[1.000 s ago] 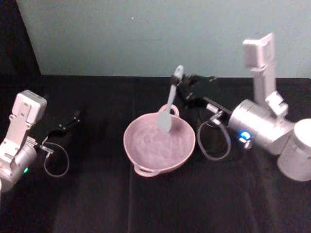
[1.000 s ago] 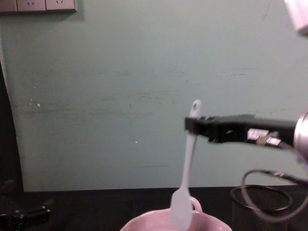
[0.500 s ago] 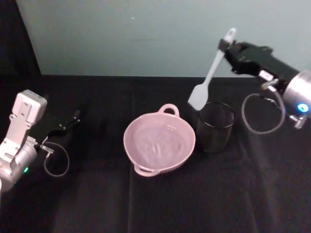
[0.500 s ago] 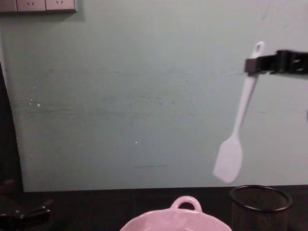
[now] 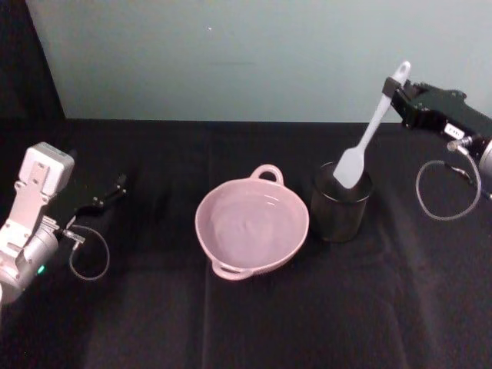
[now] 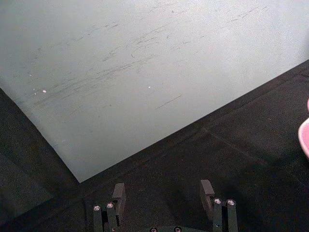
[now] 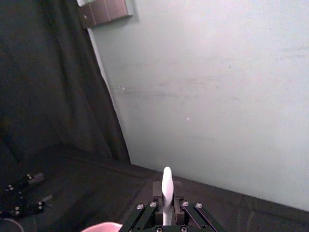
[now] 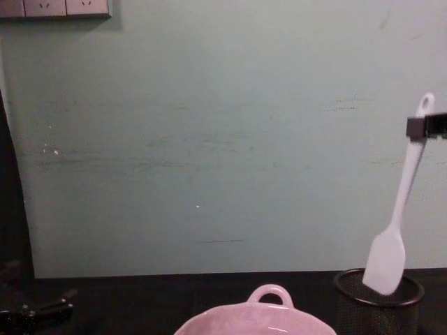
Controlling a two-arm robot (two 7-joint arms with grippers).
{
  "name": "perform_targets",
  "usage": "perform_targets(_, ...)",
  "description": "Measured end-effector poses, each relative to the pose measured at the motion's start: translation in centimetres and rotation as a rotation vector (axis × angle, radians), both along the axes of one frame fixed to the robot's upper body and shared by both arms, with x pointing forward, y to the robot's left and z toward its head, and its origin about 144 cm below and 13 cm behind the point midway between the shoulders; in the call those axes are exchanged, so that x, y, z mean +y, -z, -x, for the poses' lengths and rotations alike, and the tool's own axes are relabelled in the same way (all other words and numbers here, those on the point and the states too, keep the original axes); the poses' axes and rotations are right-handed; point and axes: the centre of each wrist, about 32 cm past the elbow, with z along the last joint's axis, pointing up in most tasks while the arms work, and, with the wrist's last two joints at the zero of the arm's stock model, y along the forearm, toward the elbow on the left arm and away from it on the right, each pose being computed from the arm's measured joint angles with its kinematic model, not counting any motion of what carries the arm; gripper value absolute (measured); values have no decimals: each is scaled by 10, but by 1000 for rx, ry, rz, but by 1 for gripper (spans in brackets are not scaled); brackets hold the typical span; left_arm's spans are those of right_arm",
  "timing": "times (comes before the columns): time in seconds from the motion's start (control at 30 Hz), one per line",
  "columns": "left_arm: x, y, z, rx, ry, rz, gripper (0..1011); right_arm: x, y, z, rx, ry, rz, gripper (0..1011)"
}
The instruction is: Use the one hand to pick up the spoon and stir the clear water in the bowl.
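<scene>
Black cloth covers the table [image 5: 254,323] before a pale green wall. From the head view, the pale pink glossy ceramic bowl [image 5: 252,225] with its loop handle sits at the middle, the clear water [image 5: 247,223] showing as faint glints on the pink. Just beside it on the robot's right stands a black wire-mesh cup [image 5: 341,201]. The right gripper [image 5: 401,96], black and flat-fingered, hangs above and to the right of the cup, clamped on the upper handle of the slim white plastic spoon [image 5: 369,134]. The spoon slants down so that its flat head sits at the cup's mouth, well clear of the bowl; judging by that, the stirring looks over and the spoon is being put away. The left gripper [image 5: 115,187] is parked on the cloth at the far left.

At the left wrist, that gripper's two fingers [image 6: 119,192] stand apart over bare cloth, holding nothing, with an edge of the bowl [image 6: 304,139] off to one side.

At the right wrist, the fingers [image 7: 179,207] are pressed on either side of the spoon's handle [image 7: 166,191], gripping it near its end so the long shaft hangs free below.

From the chest, the spoon [image 8: 397,223] hangs tilted from the right gripper [image 8: 418,127], its head [image 8: 385,264] dipping just inside the cup's rim [image 8: 378,289]; the bowl [image 8: 258,321] lies to the left, untouched.
</scene>
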Motion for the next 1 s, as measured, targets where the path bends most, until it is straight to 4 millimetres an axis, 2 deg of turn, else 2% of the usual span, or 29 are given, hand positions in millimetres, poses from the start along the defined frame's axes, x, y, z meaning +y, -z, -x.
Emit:
perform_targets(0.2, 0, 0, 0, 0, 0, 0, 1011, -7, 19, -8, 39, -6, -22, 134)
perform_targets(0.57, 0, 0, 0, 0, 0, 0, 1011, -10, 47, -21, 122, -42, -68, 134)
perform_targets(1.0, 0, 0, 0, 0, 0, 0, 1011, -16, 65, -34, 167, -79, -97, 134)
